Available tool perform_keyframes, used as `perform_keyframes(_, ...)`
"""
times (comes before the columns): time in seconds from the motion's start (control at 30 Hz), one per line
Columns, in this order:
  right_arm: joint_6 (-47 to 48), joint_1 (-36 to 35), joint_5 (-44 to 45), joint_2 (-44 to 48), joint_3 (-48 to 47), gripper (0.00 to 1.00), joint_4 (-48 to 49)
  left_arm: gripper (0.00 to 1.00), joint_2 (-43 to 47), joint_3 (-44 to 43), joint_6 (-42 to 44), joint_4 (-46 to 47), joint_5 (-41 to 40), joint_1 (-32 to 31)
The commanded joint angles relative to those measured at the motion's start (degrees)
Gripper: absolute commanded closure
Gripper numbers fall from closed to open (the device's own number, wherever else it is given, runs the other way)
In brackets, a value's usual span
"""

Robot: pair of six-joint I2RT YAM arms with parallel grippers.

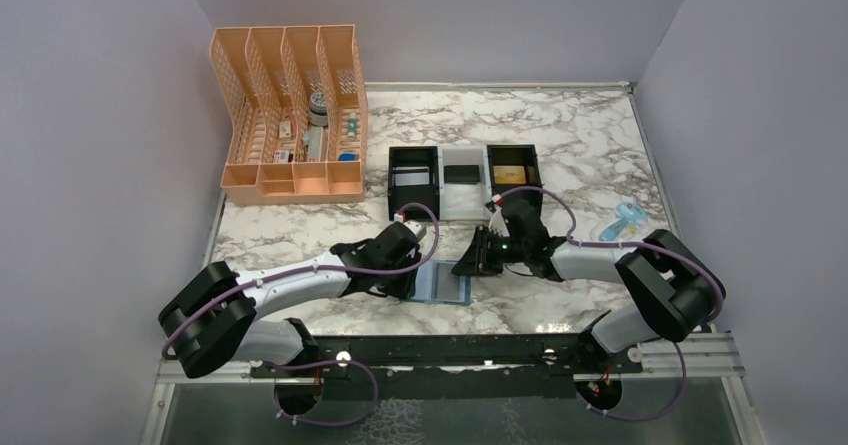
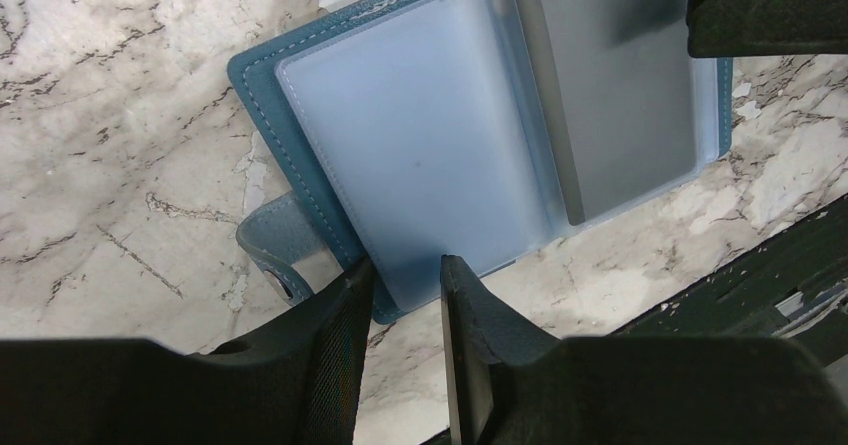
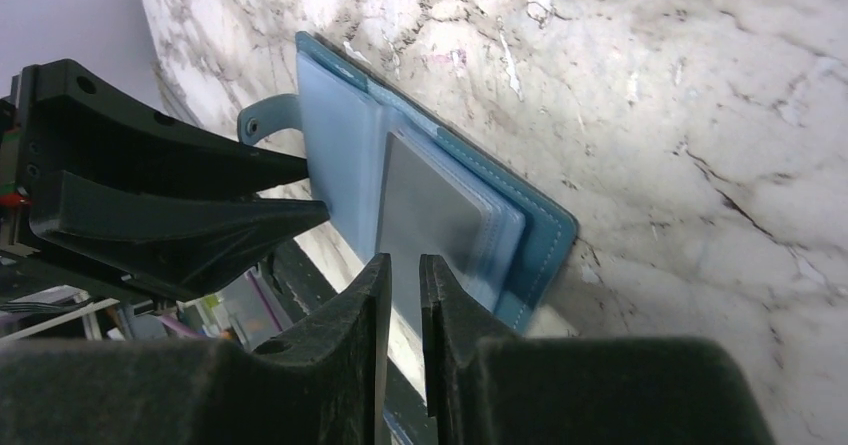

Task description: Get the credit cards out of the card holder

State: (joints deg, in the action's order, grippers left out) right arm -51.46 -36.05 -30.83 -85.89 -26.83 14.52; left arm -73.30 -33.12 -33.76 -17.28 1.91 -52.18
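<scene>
Shows card holder [image 1: 442, 287] open on table [image 1: 580, 145], lower centre of frame, grey card [image 2: 620, 105] inside.
Finds left gripper [image 2: 403, 270] slightly apart at its left edge, right gripper [image 3: 402, 265] nearly together at card, grip unclear.

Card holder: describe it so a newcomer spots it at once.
On the marble table, look toward the near edge, in front of the black-and-white tray, between the left gripper and right gripper. The card holder lies open there. Unlike the tray, it is a flat teal-blue wallet with frosted pockets, one showing a grey card.
</scene>
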Motion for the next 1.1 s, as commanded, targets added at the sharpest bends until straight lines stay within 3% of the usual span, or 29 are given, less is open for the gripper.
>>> perform_keyframes(0.0,2.95,-0.33,5.79,4.14,-1.21,0.8,-7.49,0.66,0.05,1.65,-0.52,1.27,0.03,-0.42)
perform_keyframes(0.17,4.04,-0.33,6.21,4.14,-1.49,0.78,-9.07,0.65,-0.27,1.44,-0.38,1.25,0.06,-0.53)
perform_keyframes(0.47,0.62,-0.5,0.05,-0.68,0.55,0.78,2.01,0.65,-0.59,1.43,-0.28,1.5,0.31,-0.55)
perform_keyframes(0.67,1.9,-0.51,3.43,1.68,-0.56,0.8,-2.09,0.65,-0.71,1.25,-0.53,1.47,0.18,-0.63)
perform_keyframes(1.07,0.22,-0.51,-1.63,1.89,-0.77,0.8,1.45,0.65,-1.06,0.8,-0.57,1.54,0.26,-0.69)
